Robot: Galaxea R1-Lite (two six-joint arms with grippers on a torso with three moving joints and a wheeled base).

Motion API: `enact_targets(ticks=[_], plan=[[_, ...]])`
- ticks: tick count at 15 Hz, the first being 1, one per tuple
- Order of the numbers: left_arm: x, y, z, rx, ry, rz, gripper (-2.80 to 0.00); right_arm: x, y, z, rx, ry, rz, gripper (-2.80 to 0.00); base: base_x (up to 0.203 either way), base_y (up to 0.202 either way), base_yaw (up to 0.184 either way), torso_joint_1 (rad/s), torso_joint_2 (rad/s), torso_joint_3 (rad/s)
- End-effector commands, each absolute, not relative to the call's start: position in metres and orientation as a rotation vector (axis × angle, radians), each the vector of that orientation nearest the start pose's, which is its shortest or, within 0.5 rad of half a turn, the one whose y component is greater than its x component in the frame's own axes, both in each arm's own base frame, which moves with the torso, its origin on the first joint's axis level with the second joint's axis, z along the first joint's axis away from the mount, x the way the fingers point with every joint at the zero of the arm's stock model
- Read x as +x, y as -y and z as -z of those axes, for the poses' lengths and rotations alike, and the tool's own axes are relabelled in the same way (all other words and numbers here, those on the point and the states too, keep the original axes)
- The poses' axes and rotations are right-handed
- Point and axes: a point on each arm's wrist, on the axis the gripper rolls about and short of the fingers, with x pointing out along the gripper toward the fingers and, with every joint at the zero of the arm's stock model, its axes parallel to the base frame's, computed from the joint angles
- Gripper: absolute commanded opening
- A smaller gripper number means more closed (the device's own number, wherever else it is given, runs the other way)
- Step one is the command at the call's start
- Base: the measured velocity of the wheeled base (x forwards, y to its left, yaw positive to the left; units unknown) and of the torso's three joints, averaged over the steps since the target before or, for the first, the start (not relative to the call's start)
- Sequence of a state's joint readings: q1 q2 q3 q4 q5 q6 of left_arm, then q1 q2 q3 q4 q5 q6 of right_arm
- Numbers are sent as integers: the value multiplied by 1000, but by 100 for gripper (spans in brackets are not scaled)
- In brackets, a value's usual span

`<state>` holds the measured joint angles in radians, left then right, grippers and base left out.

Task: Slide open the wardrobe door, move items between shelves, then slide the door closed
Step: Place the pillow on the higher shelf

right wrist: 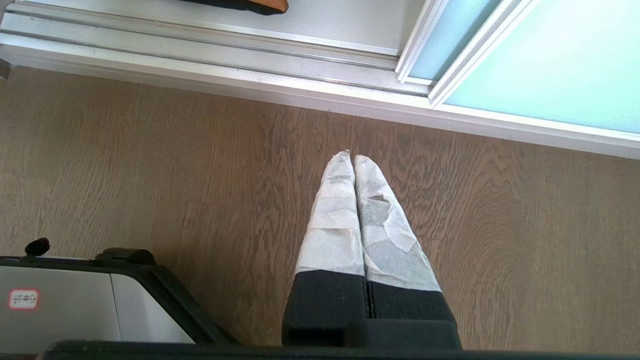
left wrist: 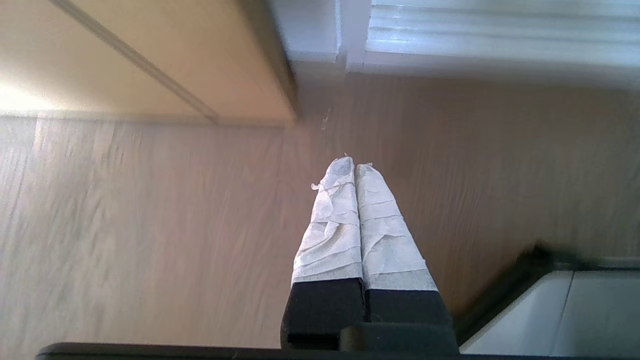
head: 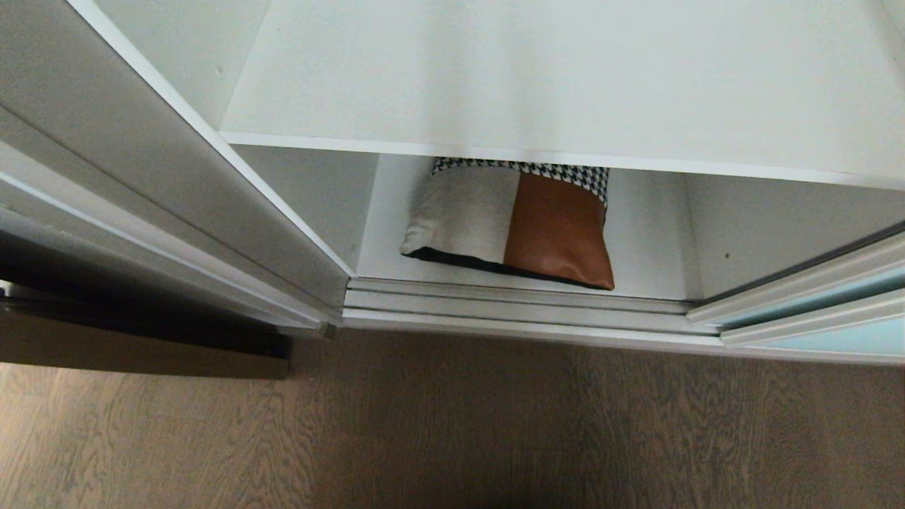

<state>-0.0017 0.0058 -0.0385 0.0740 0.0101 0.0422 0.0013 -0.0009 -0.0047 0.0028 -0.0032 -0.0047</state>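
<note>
- Biggest risk imo: the cushion [head: 509, 223] sits low on the bottom shelf [head: 650, 233], tucked under the front lip of the upper shelf [head: 565, 78]. Lift it straight up and it probably jams on that board; it has to come out toward the floor [head: 452, 424] first.
- It's soft too, so a one-corner pinch could let it flop and catch on the door track [head: 516, 304].
- The sliding wardrobe door [head: 813, 304] is parked off at about 3 o'clock, opening clear. An elbow swinging that way might nudge it along.
- Left gripper [left wrist: 355, 167] and right gripper [right wrist: 348, 159]: each has its taped fingers pressed together, holding nothing, both hanging over bare floor. They need to spread before any grab, or they'd just poke the cushion deeper.
- Count: one cushion, two shelves in view, two blue-green glass panels at 3 o'clock, two grippers.
</note>
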Motion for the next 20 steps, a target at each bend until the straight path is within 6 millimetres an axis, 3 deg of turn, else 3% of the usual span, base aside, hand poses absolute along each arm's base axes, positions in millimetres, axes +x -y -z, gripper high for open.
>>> enact_targets(ticks=[1, 2, 4, 7, 9, 12, 20], plan=[[-30, 0, -121, 37, 8, -7, -280, -23, 0, -76, -5, 3, 2, -280, 0, 0, 0, 0, 0, 0], [-25, 0, -144, 20, -15, -2, -280, -23, 0, -76, -5, 3, 2, -280, 0, 0, 0, 0, 0, 0], [4, 1, -180, -50, -139, 28, -280, -23, 0, -76, -6, 3, 2, -280, 0, 0, 0, 0, 0, 0], [72, 4, -203, -212, -367, 127, -280, -23, 0, -77, -6, 5, 2, -280, 0, 0, 0, 0, 0, 0], [113, 8, -196, -326, -501, 258, -280, -23, 0, -76, -5, 3, 2, -280, 0, 0, 0, 0, 0, 0], [167, 12, -169, -429, -677, 355, -280, -23, 0, -76, -6, 3, 2, -280, 0, 0, 0, 0, 0, 0], [294, 45, -90, -461, -687, 430, -280, -23, 0, -77, -5, 5, 2, -280, 0, 0, 0, 0, 0, 0]])
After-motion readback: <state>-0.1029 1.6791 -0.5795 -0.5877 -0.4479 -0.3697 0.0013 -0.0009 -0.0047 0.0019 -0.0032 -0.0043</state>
